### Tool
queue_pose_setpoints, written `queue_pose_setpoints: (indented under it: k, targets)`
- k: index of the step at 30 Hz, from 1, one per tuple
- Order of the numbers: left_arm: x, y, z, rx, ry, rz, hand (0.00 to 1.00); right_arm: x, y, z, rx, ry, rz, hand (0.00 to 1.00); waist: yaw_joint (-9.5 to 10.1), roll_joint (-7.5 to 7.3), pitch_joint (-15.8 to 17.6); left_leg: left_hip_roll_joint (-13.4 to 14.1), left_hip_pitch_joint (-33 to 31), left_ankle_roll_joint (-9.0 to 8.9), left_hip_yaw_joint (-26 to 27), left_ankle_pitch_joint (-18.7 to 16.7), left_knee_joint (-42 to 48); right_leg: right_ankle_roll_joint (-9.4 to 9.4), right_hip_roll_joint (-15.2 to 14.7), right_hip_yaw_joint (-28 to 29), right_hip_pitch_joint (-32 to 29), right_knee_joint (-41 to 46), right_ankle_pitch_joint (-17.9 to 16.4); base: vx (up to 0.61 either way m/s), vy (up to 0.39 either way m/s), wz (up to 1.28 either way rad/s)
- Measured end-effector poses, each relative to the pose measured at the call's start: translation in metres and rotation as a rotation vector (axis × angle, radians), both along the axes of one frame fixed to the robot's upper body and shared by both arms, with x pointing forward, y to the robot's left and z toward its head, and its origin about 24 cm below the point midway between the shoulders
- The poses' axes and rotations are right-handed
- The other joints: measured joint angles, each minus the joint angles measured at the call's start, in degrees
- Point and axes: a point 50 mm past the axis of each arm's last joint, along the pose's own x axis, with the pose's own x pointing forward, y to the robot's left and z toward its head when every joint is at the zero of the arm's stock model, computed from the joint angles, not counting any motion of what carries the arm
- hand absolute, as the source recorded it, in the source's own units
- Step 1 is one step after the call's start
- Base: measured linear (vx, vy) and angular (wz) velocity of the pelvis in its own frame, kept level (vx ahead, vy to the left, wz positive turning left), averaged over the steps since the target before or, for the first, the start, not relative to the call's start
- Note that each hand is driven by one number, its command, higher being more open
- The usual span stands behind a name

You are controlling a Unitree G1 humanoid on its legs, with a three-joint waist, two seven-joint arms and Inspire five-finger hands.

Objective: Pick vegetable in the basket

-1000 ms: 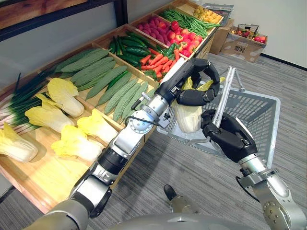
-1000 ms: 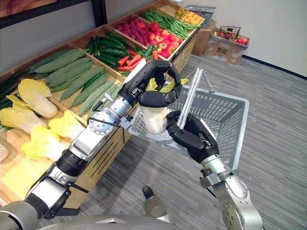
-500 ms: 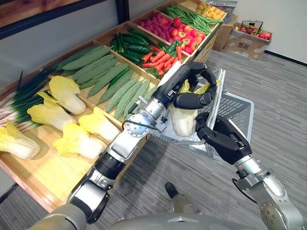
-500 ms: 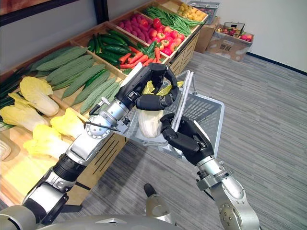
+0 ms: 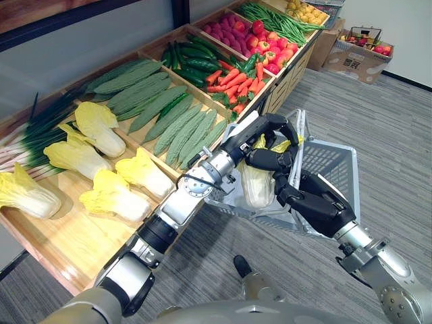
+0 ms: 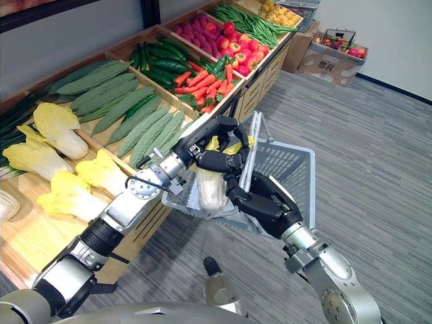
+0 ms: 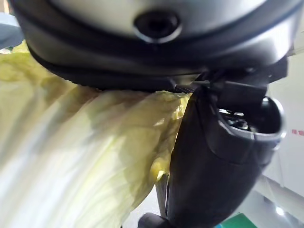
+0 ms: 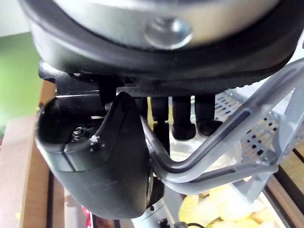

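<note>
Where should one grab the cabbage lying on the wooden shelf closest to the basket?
Grip the cabbage round its thick white stalk end, coming down from above and closing across its width. It lies on its side on the wooden shelf, so its top is exposed and its underside is not. The yellow leafy end looks loose and would likely crumple.

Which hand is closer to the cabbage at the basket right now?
Left. The left hand is curled round the top of the cabbage, holding it at the basket. The right hand grips the handle just beside the cabbage.
</note>
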Motion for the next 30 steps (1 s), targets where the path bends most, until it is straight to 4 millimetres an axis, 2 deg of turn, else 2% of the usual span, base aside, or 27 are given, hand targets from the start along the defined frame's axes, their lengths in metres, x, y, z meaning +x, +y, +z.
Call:
queue_pose_setpoints:
  k: [6,7,9,19,30]
  targets:
    - [-0.003,0.001,-0.034,0.178,0.054,-0.024,0.0,-0.007,0.004,0.01,0.013,-0.03,0.065,0.0,-0.53,0.06,0.0,-0.2,-0.9,0.13,-0.5,0.4,0.0,0.0,-0.4,-0.5,-0.6,0.0,0.0,0.0,-0.002,0.03]
    - [-0.004,0.001,-0.036,0.184,0.064,-0.033,1.0,-0.007,0.005,0.012,0.011,-0.036,0.075,0.0,-0.56,0.06,0.0,-0.2,-1.1,0.15,-0.6,0.4,0.0,0.0,-0.5,-0.7,-0.7,0.0,0.0,0.0,-0.006,0.11]
    - [-0.007,0.0,-0.043,0.217,0.071,-0.041,1.0,-0.008,0.006,0.014,0.003,-0.044,0.103,0.0,-0.72,0.07,0.0,-0.3,-1.3,0.21,-1.1,0.5,0.0,0.01,-0.7,-1.1,-0.6,0.0,0.0,0.0,-0.001,0.12]
    - [-0.006,0.002,-0.044,0.227,0.076,-0.03,1.0,-0.009,0.008,0.014,0.019,-0.048,0.111,0.0,-0.49,0.29,-0.2,-1.2,-2.0,0.47,-2.9,1.4,-0.6,0.01,-1.6,-2.7,-0.5,0.1,0.0,0.0,0.008,0.09]
    - [-0.001,0.014,-0.031,0.215,0.026,0.012,1.0,-0.009,0.01,0.013,0.054,-0.058,0.091,0.0,-0.17,1.25,-1.0,-1.3,-2.3,0.34,-4.8,2.2,-1.0,-0.34,-1.9,-4.4,0.2,0.2,-0.2,-0.01,-0.002,0.08]
